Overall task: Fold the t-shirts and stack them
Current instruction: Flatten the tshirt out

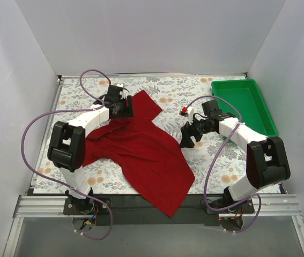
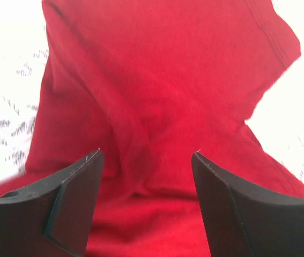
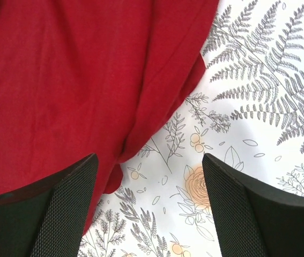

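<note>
The left gripper (image 1: 120,107) (image 2: 146,155) has its two dark fingers spread wide apart, with nothing clamped between them. It points down at the far left part of the shirt (image 1: 141,150) (image 2: 162,80), and in the left wrist view a soft ridge of red cloth runs up between the fingertips. Whether the tips touch the cloth cannot be told.

The right gripper (image 1: 188,140) (image 3: 149,160) is also spread wide and holds nothing. It hangs at the shirt's right edge: in the right wrist view the left finger sits over red cloth (image 3: 60,80) and the right finger over bare table (image 3: 248,107).

The shirt is dark red and plain. It lies crumpled and unfolded across the middle of the table (image 1: 178,88), running on a slant from the far left to the near centre, where one corner hangs over the table's near edge. The table has a white cover printed with grey ferns and orange flowers.

A green tray (image 1: 243,101) sits at the far right corner, well apart from the shirt.
</note>
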Tool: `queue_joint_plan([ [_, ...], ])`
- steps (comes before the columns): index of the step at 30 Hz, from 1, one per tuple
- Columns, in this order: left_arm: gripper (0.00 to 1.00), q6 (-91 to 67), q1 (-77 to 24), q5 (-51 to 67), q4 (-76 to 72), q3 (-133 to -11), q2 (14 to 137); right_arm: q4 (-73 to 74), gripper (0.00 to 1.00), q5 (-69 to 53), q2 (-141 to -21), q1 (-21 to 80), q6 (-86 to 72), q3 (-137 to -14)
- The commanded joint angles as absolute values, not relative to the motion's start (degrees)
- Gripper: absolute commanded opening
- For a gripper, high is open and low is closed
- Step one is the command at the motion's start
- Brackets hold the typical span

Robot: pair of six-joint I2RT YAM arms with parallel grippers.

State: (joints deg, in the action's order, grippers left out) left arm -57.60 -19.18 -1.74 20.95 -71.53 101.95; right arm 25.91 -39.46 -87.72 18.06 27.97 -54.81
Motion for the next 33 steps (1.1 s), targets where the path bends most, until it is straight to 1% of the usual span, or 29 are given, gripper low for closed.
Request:
queue_joint_plan([
  [1, 0.61, -55.4, -18.8, -4.0, 22.0, -75.4, 104.1, 25.4, 0.7, -39.0, -88.2, 17.1, 26.4, -55.0],
  [7, 0.54, -54.6, -18.8, -6.2, 23.9, -81.3, 110.5, 25.0, 0.69, -38.9, -88.4, 16.1, 26.2, -54.4],
  [8, 0.52, -54.3, -18.8, -6.4, 24.0, -82.0, 110.9, 24.9, 0.69, -38.8, -88.5, 16.0, 26.1, -54.3],
  [11, 0.49, -54.1, -18.8, -7.3, 24.5, -82.1, 111.6, 24.7, 0.68, -38.1, -88.9, 15.5, 25.5, -54.2],
  [14, 0.41, -54.1, -18.8, -5.7, 24.3, -80.6, 111.4, 24.9, 0.67, -38.9, -89.6, 15.0, 24.5, -54.0],
  [15, 0.33, -54.1, -18.8, -5.1, 24.1, -79.6, 111.2, 24.8, 0.67, -39.5, -89.9, 15.1, 24.5, -53.8],
  [18, 0.15, -54.1, -18.5, -3.1, 23.1, -78.3, 110.1, 25.0, 0.67, -43.6, -90.9, 15.1, 24.5, -53.6],
  [19, 0.03, -54.1, -18.5, -2.8, 23.1, -78.1, 109.9, 25.3, 0.67, -44.7, -91.1, 15.2, 24.7, -53.6],
  [20, 0.0, -54.1, -18.0, -2.6, 22.9, -78.0, 108.5, 25.7, 0.67, -46.7, -91.6, 15.3, 24.8, -53.7],
  [24, 0.0, -54.1, -16.4, -4.0, 22.1, -76.7, 102.9, 26.5, 0.67, -48.7, -95.1, 17.2, 25.1, -54.3],
  [25, 0.0, -54.1, -16.1, -4.4, 21.7, -76.5, 101.7, 26.6, 0.65, -48.3, -95.9, 18.4, 25.1, -54.8],
  [27, 0.0, -53.6, -14.5, -5.4, 21.4, -75.3, 97.8, 26.7, 0.59, -47.5, -97.2, 19.2, 25.1, -56.1],
  [28, 0.0, -53.5, -14.0, -5.8, 21.1, -74.9, 96.6, 26.8, 0.47, -47.3, -97.6, 19.6, 25.1, -56.5],
  [31, 0.0, -53.6, -11.2, -6.2, 19.7, -72.6, 92.2, 27.1, 0.26, -45.9, -97.6, 19.7, 25.7, -58.0],
  [32, 0.0, -53.8, -9.5, -6.3, 19.4, -72.1, 91.5, 27.2, 0.11, -44.1, -97.3, 19.6, 26.0, -58.4],
  [33, 0.0, -54.5, -8.7, -6.2, 18.9, -70.9, 90.8, 27.2, 0.03, -42.9, -96.3, 19.7, 26.6, -59.3],
])
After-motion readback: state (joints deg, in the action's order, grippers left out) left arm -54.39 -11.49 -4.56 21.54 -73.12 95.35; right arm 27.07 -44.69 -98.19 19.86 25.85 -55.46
